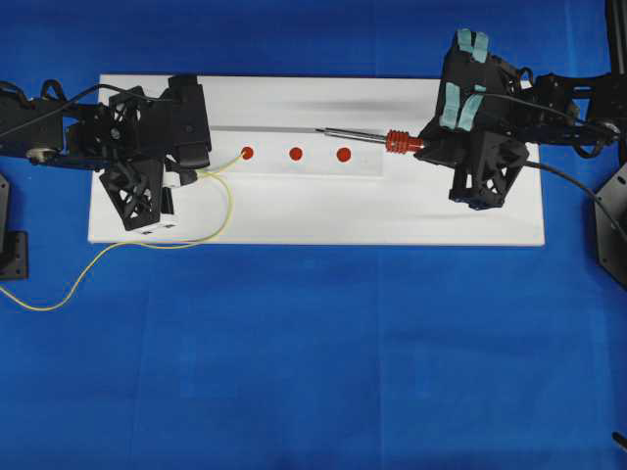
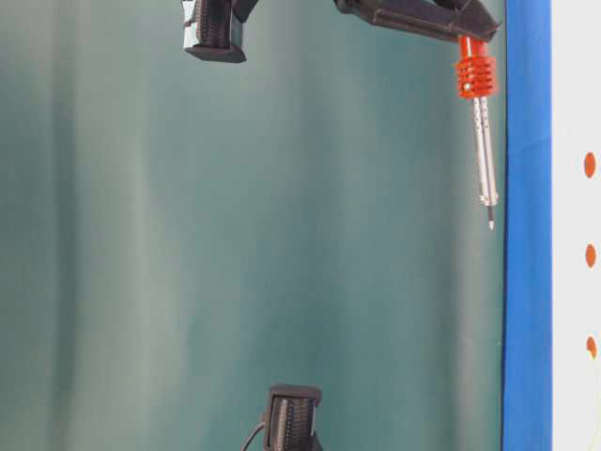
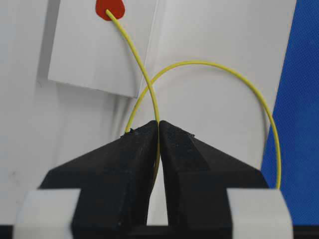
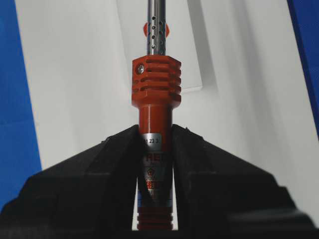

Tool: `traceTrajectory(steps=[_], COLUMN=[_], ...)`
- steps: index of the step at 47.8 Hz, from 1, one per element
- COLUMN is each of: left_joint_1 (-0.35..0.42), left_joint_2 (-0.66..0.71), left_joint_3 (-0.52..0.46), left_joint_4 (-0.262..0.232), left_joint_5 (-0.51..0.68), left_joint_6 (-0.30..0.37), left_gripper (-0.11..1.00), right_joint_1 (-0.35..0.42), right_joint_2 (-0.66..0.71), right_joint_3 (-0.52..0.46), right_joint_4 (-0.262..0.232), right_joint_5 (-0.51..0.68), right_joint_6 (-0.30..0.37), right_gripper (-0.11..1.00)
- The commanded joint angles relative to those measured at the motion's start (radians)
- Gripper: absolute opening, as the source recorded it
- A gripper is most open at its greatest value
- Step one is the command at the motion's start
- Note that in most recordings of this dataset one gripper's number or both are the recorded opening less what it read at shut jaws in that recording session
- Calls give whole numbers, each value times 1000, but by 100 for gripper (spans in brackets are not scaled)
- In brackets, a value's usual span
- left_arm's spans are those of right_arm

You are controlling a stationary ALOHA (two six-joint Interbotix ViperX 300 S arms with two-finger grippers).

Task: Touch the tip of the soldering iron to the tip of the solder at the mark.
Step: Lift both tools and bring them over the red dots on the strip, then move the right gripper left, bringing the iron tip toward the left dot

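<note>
Our left tool (image 3: 158,130) is pinched shut on the solder (image 3: 144,74), close behind its free end, so the tip rests steady on the nearest red mark (image 3: 109,8). Our right tool (image 4: 155,144) clamps the iron (image 1: 377,138) by its handle, tip aimed leftward above the white board (image 1: 313,211), well short of that mark.

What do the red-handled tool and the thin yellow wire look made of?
The soldering iron looks like a shiny metal shaft with small holes, set in a matte red ribbed collar, probably plastic or rubber. The solder looks like smooth yellow wire that bends in loops; whether coated, I cannot tell.
</note>
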Motion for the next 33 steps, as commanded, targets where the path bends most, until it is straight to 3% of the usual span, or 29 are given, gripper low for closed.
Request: traceTrajectory(steps=[1,33], left_joint_1=[3,3], left_joint_2=[-8,-8], left_joint_3=[-17,-17], left_joint_4=[3,3], left_joint_5=[-6,-6], left_joint_6=[-2,2], left_gripper=[2,2], right_joint_1=[-2,28], right_joint_2=[0,291], right_joint_3=[-31,-285], right_joint_4=[-2,-3], right_joint_5=[-9,66], right_joint_6=[-2,-2], right_gripper=[6,6])
